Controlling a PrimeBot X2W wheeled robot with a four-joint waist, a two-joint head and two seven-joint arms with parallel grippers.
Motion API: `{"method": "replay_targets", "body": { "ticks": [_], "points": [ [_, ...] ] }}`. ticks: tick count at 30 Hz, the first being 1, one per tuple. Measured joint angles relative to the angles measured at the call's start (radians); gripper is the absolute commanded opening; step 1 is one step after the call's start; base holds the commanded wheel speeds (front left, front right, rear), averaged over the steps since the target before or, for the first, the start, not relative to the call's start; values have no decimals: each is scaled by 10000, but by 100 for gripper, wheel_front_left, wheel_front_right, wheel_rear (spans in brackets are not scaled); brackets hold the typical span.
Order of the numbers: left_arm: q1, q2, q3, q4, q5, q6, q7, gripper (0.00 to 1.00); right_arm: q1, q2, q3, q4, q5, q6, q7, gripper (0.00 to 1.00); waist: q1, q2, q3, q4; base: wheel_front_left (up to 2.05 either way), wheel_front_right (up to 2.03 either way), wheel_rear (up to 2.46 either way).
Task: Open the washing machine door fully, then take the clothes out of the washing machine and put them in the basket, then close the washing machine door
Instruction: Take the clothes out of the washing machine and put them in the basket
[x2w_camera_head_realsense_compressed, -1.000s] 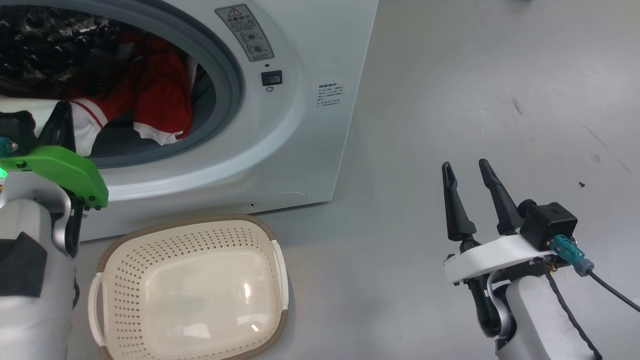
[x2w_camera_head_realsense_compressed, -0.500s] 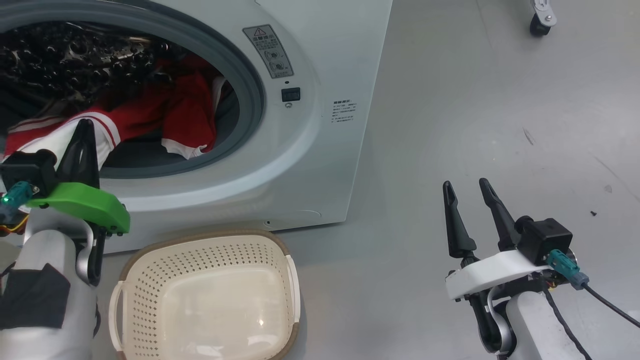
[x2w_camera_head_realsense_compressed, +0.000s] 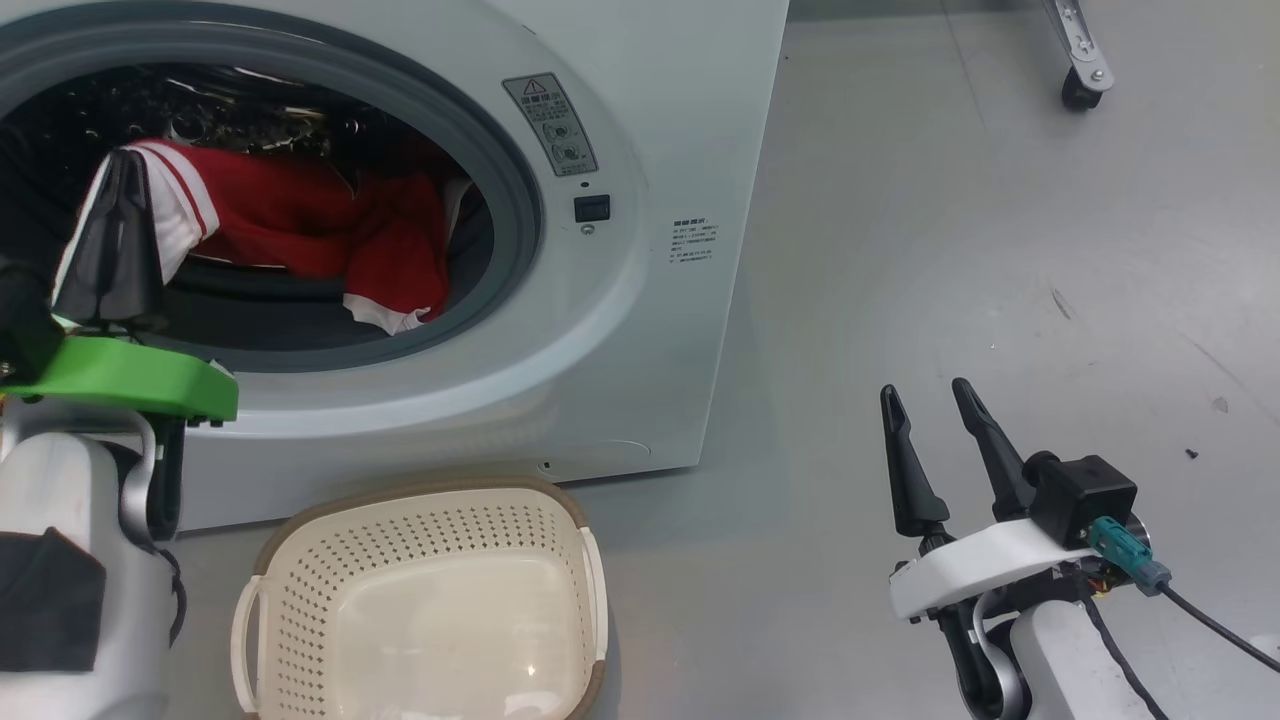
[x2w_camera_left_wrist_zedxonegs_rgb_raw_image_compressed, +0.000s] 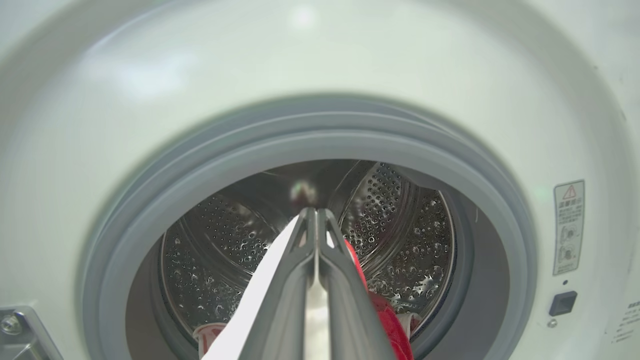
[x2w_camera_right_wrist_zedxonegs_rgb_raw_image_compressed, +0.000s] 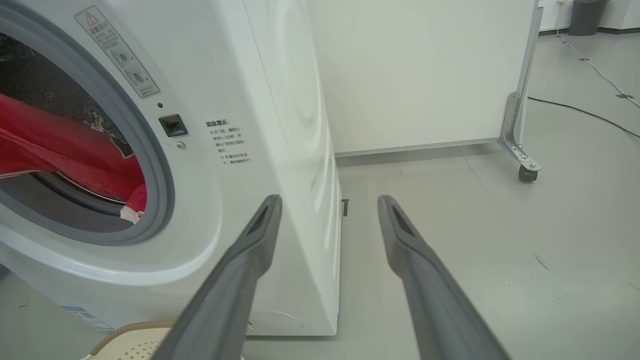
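Observation:
The washing machine (x2w_camera_head_realsense_compressed: 640, 330) stands with its mouth uncovered; the washing machine door is out of view. Red clothes (x2w_camera_head_realsense_compressed: 300, 220) with white trim lie across the drum's lower lip. My left gripper (x2w_camera_head_realsense_compressed: 122, 165) is shut on a white-trimmed end of them, held up in front of the mouth. The left wrist view has the fingers (x2w_camera_left_wrist_zedxonegs_rgb_raw_image_compressed: 305, 250) pressed together on white and red cloth (x2w_camera_left_wrist_zedxonegs_rgb_raw_image_compressed: 385, 310) before the steel drum (x2w_camera_left_wrist_zedxonegs_rgb_raw_image_compressed: 400, 215). The cream basket (x2w_camera_head_realsense_compressed: 265, 560) sits on the floor below the machine. My right gripper (x2w_camera_head_realsense_compressed: 925, 392) stands open over bare floor, right of the machine (x2w_camera_right_wrist_zedxonegs_rgb_raw_image_compressed: 280, 125).
A white panel on a castor foot (x2w_camera_right_wrist_zedxonegs_rgb_raw_image_compressed: 522, 170) stands behind the machine, its wheel (x2w_camera_head_realsense_compressed: 1078, 92) at the far right. A black cable (x2w_camera_right_wrist_zedxonegs_rgb_raw_image_compressed: 575, 107) runs over the grey floor. Open floor lies right of the machine.
The camera has shifted. My left gripper has risen with the garment's trimmed end, drawing the red cloth up and taut across the mouth. The right arm has kept still.

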Motion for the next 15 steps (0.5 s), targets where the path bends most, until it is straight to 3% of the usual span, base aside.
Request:
{"method": "replay_targets", "body": {
  "ticks": [15],
  "points": [
    [424, -81, 568, -2773, 288, -13, -48, 0, -1, 0, -59, -58, -61, 6, 0, 100, 0, 0, 66, -15, 0, 0, 0]
  ]
}}
